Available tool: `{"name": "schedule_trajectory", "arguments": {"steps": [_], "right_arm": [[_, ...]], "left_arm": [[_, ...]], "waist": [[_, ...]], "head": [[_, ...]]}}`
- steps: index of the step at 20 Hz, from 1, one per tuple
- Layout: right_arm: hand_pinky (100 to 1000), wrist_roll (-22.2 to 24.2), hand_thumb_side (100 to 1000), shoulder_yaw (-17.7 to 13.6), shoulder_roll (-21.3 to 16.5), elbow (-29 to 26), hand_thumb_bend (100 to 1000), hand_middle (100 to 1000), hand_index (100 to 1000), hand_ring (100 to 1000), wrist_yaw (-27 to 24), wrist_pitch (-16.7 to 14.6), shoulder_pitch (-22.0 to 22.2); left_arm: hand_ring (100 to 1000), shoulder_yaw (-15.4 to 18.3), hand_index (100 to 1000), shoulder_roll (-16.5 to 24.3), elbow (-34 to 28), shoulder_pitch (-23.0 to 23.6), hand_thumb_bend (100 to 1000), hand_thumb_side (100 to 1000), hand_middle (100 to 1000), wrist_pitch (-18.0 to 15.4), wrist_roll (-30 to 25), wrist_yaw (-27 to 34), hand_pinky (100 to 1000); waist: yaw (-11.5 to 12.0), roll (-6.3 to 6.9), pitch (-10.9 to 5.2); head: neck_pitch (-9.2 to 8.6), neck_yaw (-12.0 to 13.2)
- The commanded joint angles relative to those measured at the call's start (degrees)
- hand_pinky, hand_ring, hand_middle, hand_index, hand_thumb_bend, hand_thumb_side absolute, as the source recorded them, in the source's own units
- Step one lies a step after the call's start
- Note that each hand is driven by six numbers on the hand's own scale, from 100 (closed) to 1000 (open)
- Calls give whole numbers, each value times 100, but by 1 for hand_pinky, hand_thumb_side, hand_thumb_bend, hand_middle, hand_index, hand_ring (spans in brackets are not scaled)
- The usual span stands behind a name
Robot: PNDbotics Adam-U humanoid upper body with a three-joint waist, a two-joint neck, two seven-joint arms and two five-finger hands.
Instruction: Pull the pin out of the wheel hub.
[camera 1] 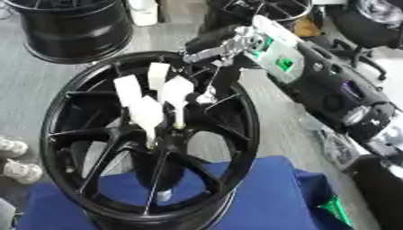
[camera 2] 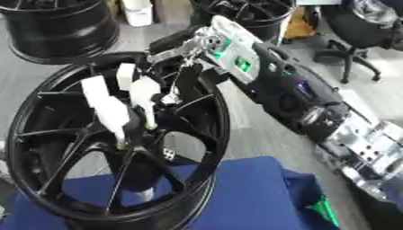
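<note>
Down low, the blue cloth sits under the black wheel hub. Further up, the right hand has its black and metal fingers at one of the white block-headed pieces standing in the hub, so pulling seems begun, not finished.

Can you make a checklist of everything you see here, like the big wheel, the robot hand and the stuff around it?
Surface: blue cloth under the wheel.
Job's things: black wheel hub lying flat; four white block-headed pieces standing around its centre.
Clutter: nothing seen on the cloth.
Hands: right hand, black and metal fingers at the rightmost white piece; left hand not seen.
Cables: nothing seen.
Surroundings: grey floor, another black wheel behind, an office chair.
</note>
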Motion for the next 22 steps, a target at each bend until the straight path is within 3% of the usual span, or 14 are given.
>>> {"name": "schedule_trajectory", "arguments": {"steps": [1,5,6,7,10,12,14,17,19,22], "right_arm": [[751,432,282,-225,-191,-20,100,399,516,659,-134,-393,-234],[747,432,267,-541,-460,-51,100,387,508,649,-427,-250,-415],[746,423,357,-649,-552,-69,100,388,507,646,-546,-196,-452],[746,391,260,-761,-670,-102,100,388,511,645,-647,-136,-483],[745,63,242,-1186,-1236,-284,100,377,504,639,-973,36,-390],[741,-311,227,-1555,-1778,-485,100,372,504,633,-1258,154,-66],[737,-890,205,-2062,-2343,-726,100,362,500,626,-1488,284,535],[730,-2170,159,-3158,-2910,-1038,100,361,509,621,-1261,549,2037],[692,-3189,210,-3920,-2677,-943,100,332,503,587,-1068,799,3167],[663,-4695,291,-4745,-1855,-370,100,384,564,580,-1047,1107,4543]], "left_arm": [[763,-3,730,124,-111,-62,465,634,645,7,-13,44,718],[763,-5,731,160,-100,-37,467,635,645,27,-17,33,718],[763,-1,730,168,-97,-30,466,645,646,31,-15,29,718],[763,6,731,178,-95,-24,468,635,645,33,-11,28,718],[763,60,731,218,-88,2,469,633,645,37,38,31,718],[763,92,731,241,-87,19,469,633,645,40,73,33,718],[763,118,731,247,-90,27,470,633,645,42,103,39,718],[763,164,731,218,-97,24,470,633,645,41,154,51,717],[763,200,731,190,-108,18,470,633,645,36,190,55,717],[763,250,731,153,-125,-3,469,633,645,24,242,61,717]], "waist": [[0,2,-67],[-41,-45,-108],[-59,-57,-121],[-76,-71,-134],[-173,-127,-180],[-236,-160,-204],[-285,-172,-210],[-359,-151,-185],[-410,-127,-152],[-462,-88,-98]], "head": [[-70,-9],[-49,18],[-44,26],[-42,36],[-53,140],[-53,197],[-57,222],[-92,277],[-111,308],[-44,329]]}}
